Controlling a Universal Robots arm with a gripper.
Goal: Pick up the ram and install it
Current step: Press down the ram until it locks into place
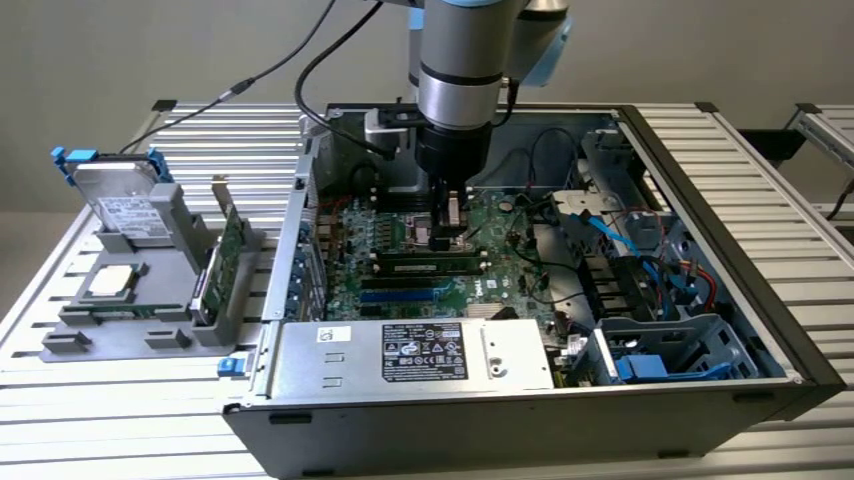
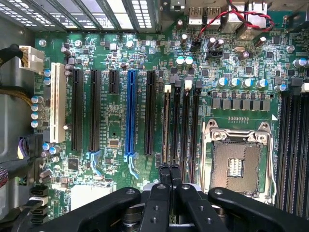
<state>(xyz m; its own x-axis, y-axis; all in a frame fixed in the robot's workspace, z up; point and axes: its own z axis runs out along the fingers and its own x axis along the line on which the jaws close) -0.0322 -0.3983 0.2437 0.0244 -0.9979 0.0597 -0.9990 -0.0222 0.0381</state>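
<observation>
Hanging inside the open computer case (image 1: 787,330), a Universal Robots arm holds its gripper (image 1: 450,238) low over the green motherboard (image 1: 400,235), jaws pressed together and gripping nothing. On the exterior view's left, outside the case, a grey parts holder (image 1: 134,300) carries a drive with blue tabs (image 1: 127,205) and a broader green card (image 1: 227,255).

The ram (image 1: 427,266), a narrow green stick with dark chips, appears to sit already in one of the board's black slots, just beside the closed fingertips on the side nearer the camera, its long axis running from the exterior view's left to right. In the wrist view the gripper (image 2: 169,170) stands partway along that slot, where the ram (image 2: 166,125) shows edge-on as a paler strip leading straight away from the tips, parallel to the neighbouring memory slots (image 2: 186,125).
</observation>
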